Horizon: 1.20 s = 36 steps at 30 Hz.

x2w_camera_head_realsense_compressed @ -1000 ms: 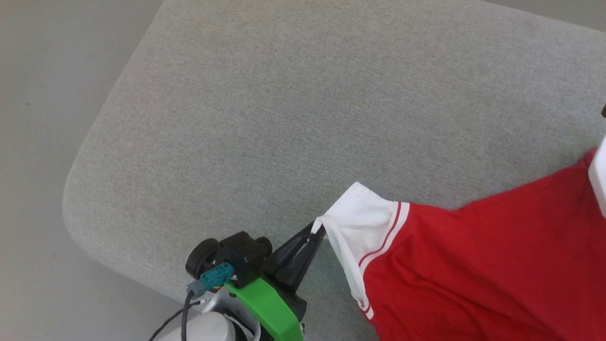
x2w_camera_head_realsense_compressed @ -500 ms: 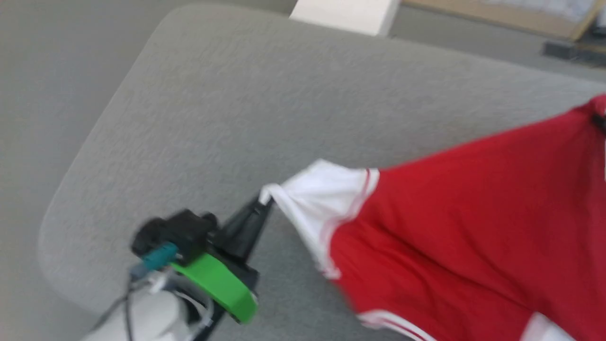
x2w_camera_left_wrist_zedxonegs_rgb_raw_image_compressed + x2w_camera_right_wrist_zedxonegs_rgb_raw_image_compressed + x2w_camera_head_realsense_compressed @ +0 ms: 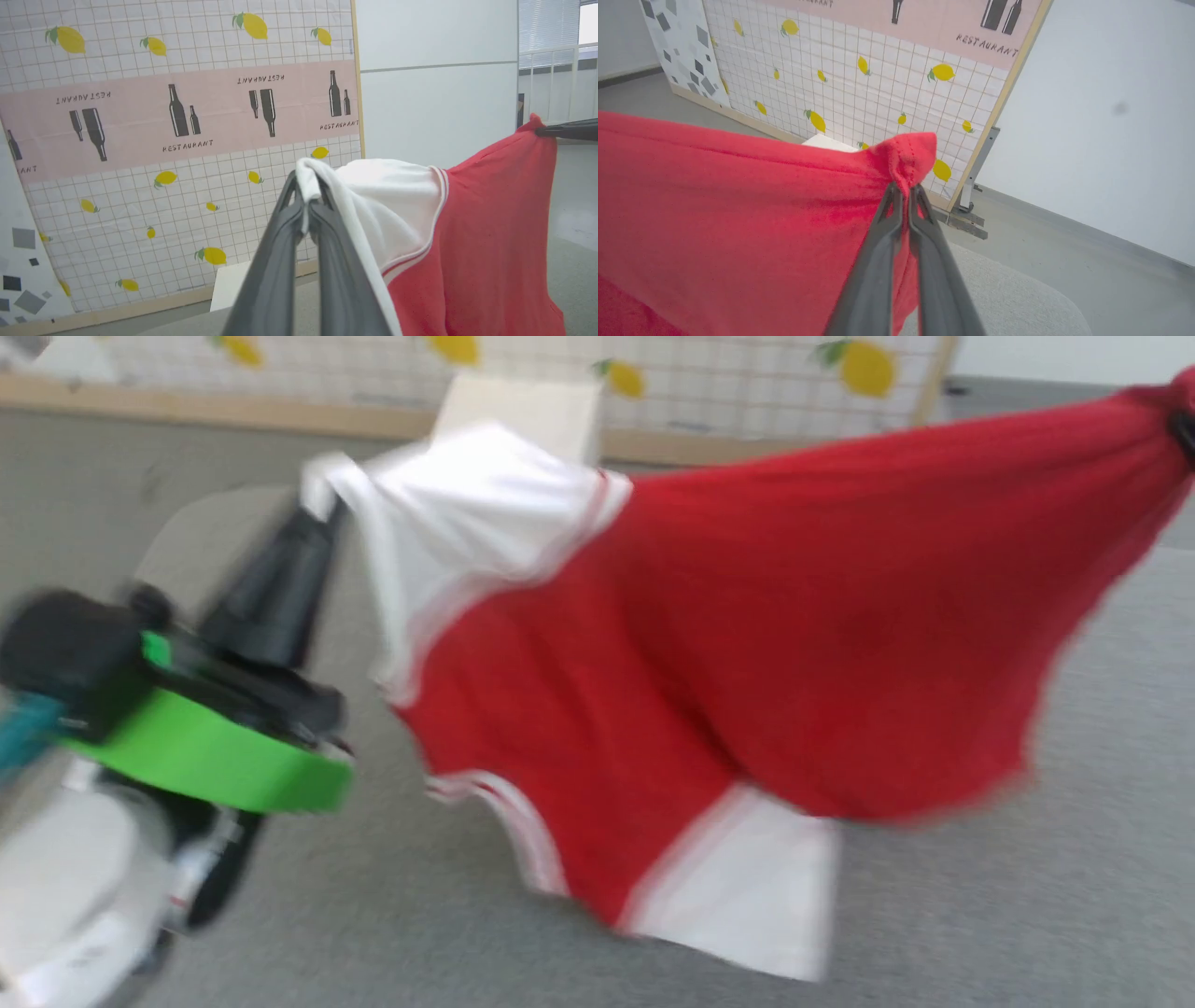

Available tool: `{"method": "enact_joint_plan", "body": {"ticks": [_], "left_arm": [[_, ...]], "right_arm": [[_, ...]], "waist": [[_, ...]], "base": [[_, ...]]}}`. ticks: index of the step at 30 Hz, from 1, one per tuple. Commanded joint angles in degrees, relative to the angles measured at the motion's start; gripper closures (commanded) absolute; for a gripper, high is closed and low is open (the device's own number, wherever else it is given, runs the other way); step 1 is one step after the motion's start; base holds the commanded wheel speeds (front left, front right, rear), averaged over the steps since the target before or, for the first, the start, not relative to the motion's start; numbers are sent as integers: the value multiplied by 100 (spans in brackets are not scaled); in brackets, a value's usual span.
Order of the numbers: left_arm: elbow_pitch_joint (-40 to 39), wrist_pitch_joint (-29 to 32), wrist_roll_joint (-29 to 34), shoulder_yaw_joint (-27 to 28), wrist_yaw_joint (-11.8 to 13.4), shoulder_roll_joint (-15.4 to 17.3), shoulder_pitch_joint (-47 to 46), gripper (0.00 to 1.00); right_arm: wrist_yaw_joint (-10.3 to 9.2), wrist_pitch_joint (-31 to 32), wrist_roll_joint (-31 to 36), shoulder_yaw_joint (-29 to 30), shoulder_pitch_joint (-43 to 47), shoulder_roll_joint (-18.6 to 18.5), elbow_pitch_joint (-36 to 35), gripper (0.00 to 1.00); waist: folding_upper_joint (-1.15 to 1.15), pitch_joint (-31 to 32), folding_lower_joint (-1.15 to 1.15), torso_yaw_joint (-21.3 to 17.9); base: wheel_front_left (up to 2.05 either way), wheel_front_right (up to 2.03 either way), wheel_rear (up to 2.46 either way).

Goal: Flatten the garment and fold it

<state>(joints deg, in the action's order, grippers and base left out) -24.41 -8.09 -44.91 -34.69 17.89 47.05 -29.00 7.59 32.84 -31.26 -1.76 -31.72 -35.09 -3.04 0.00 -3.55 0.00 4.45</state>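
1. While it hangs spread in the air above the grey upholstered fabric seat (image 3: 1074, 915), the red jersey shirt with white sleeves (image 3: 747, 644) has its lower white sleeve nearest that seat.
2. Above the seat, the left gripper (image 3: 306, 205) is pinched tight on the upper white sleeve's edge.
3. Also above the seat, the right gripper (image 3: 903, 189) is clamped on a bunched red corner of the shirt.

The head camera faces forward and slightly down, close behind the red jersey shirt with white sleeves (image 3: 747, 644). The left wrist camera sights nearly level along the left gripper (image 3: 306, 196), the right along the right gripper (image 3: 905, 189). All share the shirt and the lemon-printed white grid panel (image 3: 187, 210).
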Motion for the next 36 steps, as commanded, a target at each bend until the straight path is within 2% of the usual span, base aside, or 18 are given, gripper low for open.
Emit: {"method": "enact_joint_plan", "body": {"ticks": [1, 7, 10, 14, 20, 24, 28, 32, 36], "left_arm": [[-121, 12, -28, 168, 106, 116, -154, 100], [-652, 112, -100, 786, 347, 554, -431, 100], [-791, 229, -127, 1059, 379, 748, -719, 100], [-778, 500, -101, 1252, 157, 984, -1383, 100], [4, 892, 53, 1209, -530, 1047, -2767, 100], [964, 1084, 265, 987, -1079, 756, -3932, 100], [2180, 1061, 545, 745, -1502, 194, -5142, 100], [3330, 738, 628, 759, -1690, -382, -6129, 100], [4211, 246, 910, 716, -1823, -716, -6882, 100]], "right_arm": [[-10, 45, 42, 97, 113, 95, -221, 100], [-10, 276, 109, 451, 134, 430, -1084, 100], [-10, 381, 93, 611, -13, 564, -1330, 100], [-10, 373, 127, 806, -400, 640, -1346, 100], [-10, 148, 265, 882, -1271, 798, -986, 100], [-10, -214, 529, 873, -2167, 913, -327, 100], [-10, -573, 832, 807, -3152, 1012, 586, 100], [-10, -888, 1044, 781, -4109, 1171, 1456, 100], [-10, -1327, 1305, 666, -4818, 1239, 2203, 100]], "waist": [[0, 326, 0, -539], [0, 110, 0, -866], [0, -157, 0, -981], [0, -687, 0, -1067], [0, -1589, 0, -1131], [0, -2169, 0, -1136], [0, -2650, 0, -1099], [0, -2999, 0, -1060], [0, -3242, 0, -1006]], "base": [[0, 0, 0], [0, 0, 0], [0, 0, 0], [0, 0, 0], [0, 0, 0], [0, 0, 0], [0, 0, 0], [0, 0, 0], [0, 0, 0]]}}
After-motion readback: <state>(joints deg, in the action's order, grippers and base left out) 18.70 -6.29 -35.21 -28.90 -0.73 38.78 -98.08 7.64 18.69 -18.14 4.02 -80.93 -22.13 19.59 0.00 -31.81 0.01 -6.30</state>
